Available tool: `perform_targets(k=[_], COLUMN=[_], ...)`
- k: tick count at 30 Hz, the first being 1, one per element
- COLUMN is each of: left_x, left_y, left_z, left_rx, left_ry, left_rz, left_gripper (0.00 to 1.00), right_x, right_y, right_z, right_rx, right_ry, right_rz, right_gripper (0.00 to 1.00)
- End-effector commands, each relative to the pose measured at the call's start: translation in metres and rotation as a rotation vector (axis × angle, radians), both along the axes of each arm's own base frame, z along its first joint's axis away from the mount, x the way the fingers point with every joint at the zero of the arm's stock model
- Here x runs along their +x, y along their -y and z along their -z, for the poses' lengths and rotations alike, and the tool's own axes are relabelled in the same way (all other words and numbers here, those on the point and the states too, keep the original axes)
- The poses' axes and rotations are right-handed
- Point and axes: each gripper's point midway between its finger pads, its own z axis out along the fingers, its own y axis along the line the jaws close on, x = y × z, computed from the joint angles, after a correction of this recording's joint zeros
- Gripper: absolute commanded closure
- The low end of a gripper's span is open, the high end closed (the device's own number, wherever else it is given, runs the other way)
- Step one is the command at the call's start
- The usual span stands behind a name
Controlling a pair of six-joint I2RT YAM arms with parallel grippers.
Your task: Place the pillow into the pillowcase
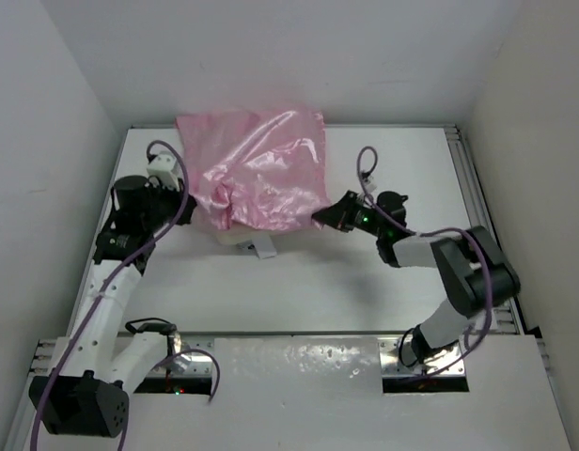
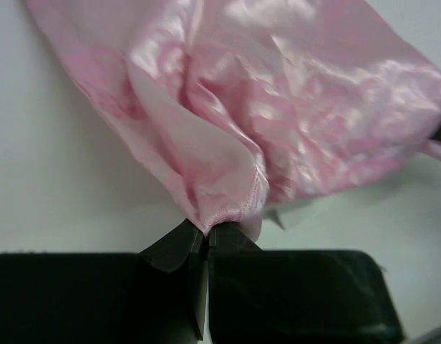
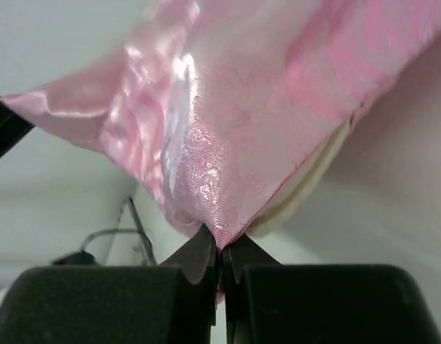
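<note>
Left pincer (image 2: 206, 231) and right pincer (image 3: 222, 249) both clamped on pillowcase (image 1: 261, 174) edge — lift evenly, up high, so pillow (image 3: 310, 183) slides deeper — satin probably slips.

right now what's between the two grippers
The pillowcase spans the whole stretch, pinched at each end by the left gripper and right gripper, seen in the top view.

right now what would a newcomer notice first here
The shiny pink pillowcase lies bunched at the far middle of the table. The left claw and the right claw each pinch its near edge, one on each side. A cream edge of the pillow peeks out underneath.
</note>
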Motion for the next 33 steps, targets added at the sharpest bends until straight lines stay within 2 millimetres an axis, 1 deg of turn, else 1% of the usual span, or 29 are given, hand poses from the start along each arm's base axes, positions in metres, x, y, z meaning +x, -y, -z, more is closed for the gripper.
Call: perform_targets(k=[1,2,3,4,5,6,7,8,9,10,11,12,13,16,18,19,20,21,22,23,24,25,26,27,28,29,30,31,33], left_x=[0.032,0.035,0.033,0.035,0.034,0.025,0.027,0.026,0.024,0.024,0.022,0.022,0.022,0.016,0.012,0.021,0.005,0.001,0.012,-0.008,-0.018,-0.012,-0.024,-0.044,-0.054,-0.062,-0.066,-0.062,-0.045], left_y=[-0.031,-0.051,-0.056,-0.06,-0.065,-0.066,-0.069,-0.071,-0.073,-0.074,-0.075,-0.075,-0.076,-0.08,-0.085,-0.089,-0.089,-0.089,-0.089,-0.087,-0.085,-0.086,-0.084,-0.082,-0.077,-0.07,-0.064,-0.054,-0.046], left_z=[-0.126,-0.152,-0.2,-0.225,-0.247,-0.288,-0.303,-0.316,-0.329,-0.342,-0.347,-0.347,-0.347,-0.362,-0.383,-0.387,-0.421,-0.438,-0.447,-0.483,-0.506,-0.517,-0.535,-0.563,-0.574,-0.58,-0.58,-0.573,-0.553], left_rx=[0.091,0.128,0.142,0.153,0.175,0.178,0.186,0.206,0.218,0.226,0.244,0.243,0.243,0.251,0.269,0.282,0.296,0.3,0.307,0.31,0.304,0.294,0.257,0.225,0.213,0.198,0.191,0.184,0.168], left_ry=[0.331,0.39,0.496,0.558,0.612,0.701,0.728,0.754,0.775,0.787,0.791,0.786,0.779,0.815,0.862,0.86,0.94,0.981,0.995,1.095,1.173,1.206,1.263,1.342,1.373,1.39,1.379,1.355,1.286], left_rz=[-0.112,-0.178,-0.203,-0.218,-0.234,-0.249,-0.265,-0.27,-0.283,-0.285,-0.286,-0.287,-0.29,-0.322,-0.35,-0.365,-0.377,-0.384,-0.377,-0.385,-0.39,-0.396,-0.405,-0.414,-0.389,-0.354,-0.316,-0.253,-0.191], left_gripper=[1.0,1.0,1.0,1.0,1.0,1.0,1.0,1.0,1.0,1.0,1.0,1.0,1.0,1.0,1.0,1.0,1.0,1.0,1.0,1.0,1.0,1.0,1.0,1.0,1.0,1.0,1.0,1.0,1.0], right_x=[0.019,0.025,0.029,0.035,0.04,0.039,0.042,0.034,0.038,0.044,0.039,0.042,0.05,0.034,0.029,0.028,0.029,0.03,0.032,0.037,0.039,0.036,0.013,-0.005,-0.012,-0.048,-0.058,-0.041,-0.045], right_y=[0.02,0.027,0.031,0.036,0.04,0.045,0.049,0.053,0.055,0.056,0.059,0.059,0.06,0.06,0.069,0.074,0.085,0.091,0.099,0.107,0.11,0.115,0.115,0.114,0.113,0.118,0.123,0.126,0.138], right_z=[-0.124,-0.184,-0.214,-0.222,-0.283,-0.319,-0.332,-0.39,-0.406,-0.402,-0.433,-0.431,-0.42,-0.438,-0.457,-0.467,-0.491,-0.504,-0.53,-0.544,-0.554,-0.57,-0.603,-0.62,-0.621,-0.636,-0.64,-0.618,-0.615], right_rx=[0.15,0.172,0.161,0.115,0.079,0.069,0.042,0.04,0.027,-0.009,-0.033,-0.05,-0.065,0.011,0.006,-0.004,-0.024,-0.031,-0.041,-0.047,-0.048,-0.034,0.009,0.036,0.049,0.07,0.083,0.056,0.037], right_ry=[0.284,0.419,0.485,0.454,0.626,0.698,0.698,0.832,0.852,0.792,0.862,0.842,0.791,0.818,0.875,0.903,0.97,0.998,1.044,1.056,1.047,1.07,1.145,1.207,1.221,1.288,1.33,1.281,1.29], right_rz=[0.043,0.058,0.072,0.091,0.109,0.143,0.156,0.165,0.168,0.155,0.153,0.144,0.13,0.098,0.15,0.185,0.26,0.299,0.335,0.375,0.388,0.401,0.392,0.387,0.38,0.399,0.434,0.465,0.541], right_gripper=[1.0,1.0,1.0,1.0,1.0,1.0,1.0,1.0,1.0,1.0,1.0,1.0,1.0,1.0,1.0,1.0,1.0,1.0,1.0,1.0,1.0,1.0,1.0,1.0,1.0,1.0,1.0,1.0,1.0])
